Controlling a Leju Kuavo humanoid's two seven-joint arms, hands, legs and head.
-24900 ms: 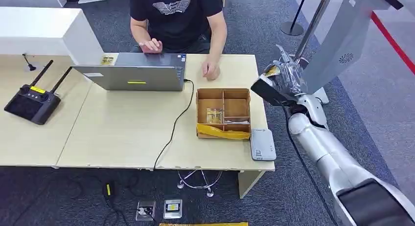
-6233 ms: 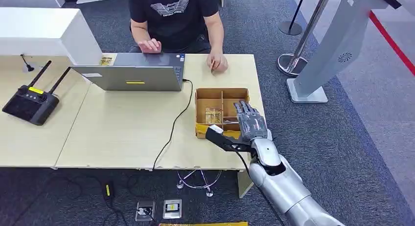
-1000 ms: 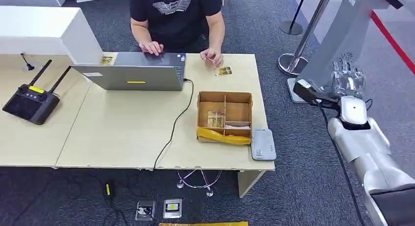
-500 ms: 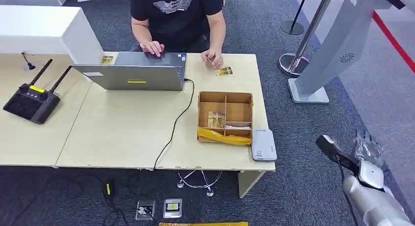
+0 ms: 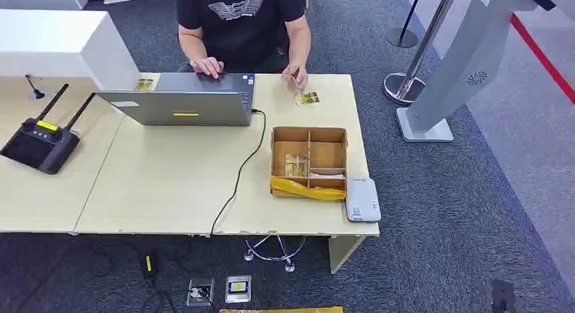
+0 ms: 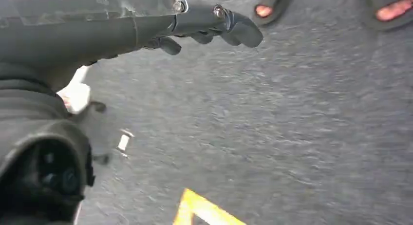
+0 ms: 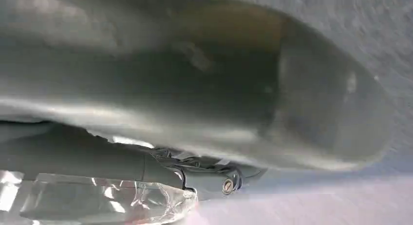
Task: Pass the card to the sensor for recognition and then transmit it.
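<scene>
You see the small gold-patterned card (image 5: 307,97) lying on the pale wooden table (image 5: 169,184), right at the fingertips of the person's hand (image 5: 294,77), beyond the open brown cardboard divider box (image 5: 309,161). The flat grey card sensor (image 5: 362,199) sits at the table's near corner, just beside that box. Another gold card (image 5: 295,165) rests inside one compartment. Your left hand (image 6: 209,30) hangs over grey carpet, its dark fingers (image 6: 241,32) lightly curled and holding nothing. Your right hand (image 7: 160,181) is a blur (its thumb crowds the lens), so you cannot tell how its fingers lie.
</scene>
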